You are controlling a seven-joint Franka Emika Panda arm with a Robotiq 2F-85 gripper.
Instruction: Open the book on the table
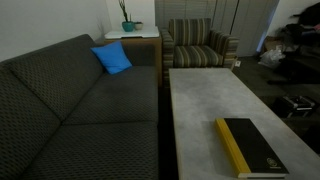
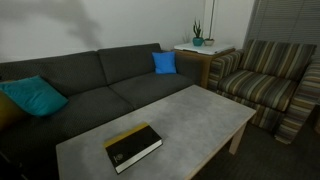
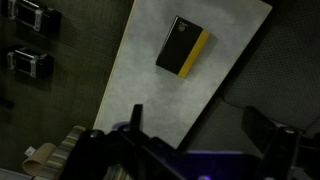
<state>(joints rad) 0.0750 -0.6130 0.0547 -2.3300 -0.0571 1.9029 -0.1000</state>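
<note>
I'm hovering the gripper (image 3: 200,140) over the table (image 3: 165,115), fingers (image 3: 134,125) standing wide and gripping nothing; the book (image 3: 183,47) is lying closed near the table's far end, well ahead of the fingers, its long axis running roughly away from them, yellow spine rightward in the wrist view.

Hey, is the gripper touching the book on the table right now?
Apart. The wrist view shows the gripper with its open fingers at the picture's bottom edge, and a wide stretch of bare table between them and the closed book.
</note>
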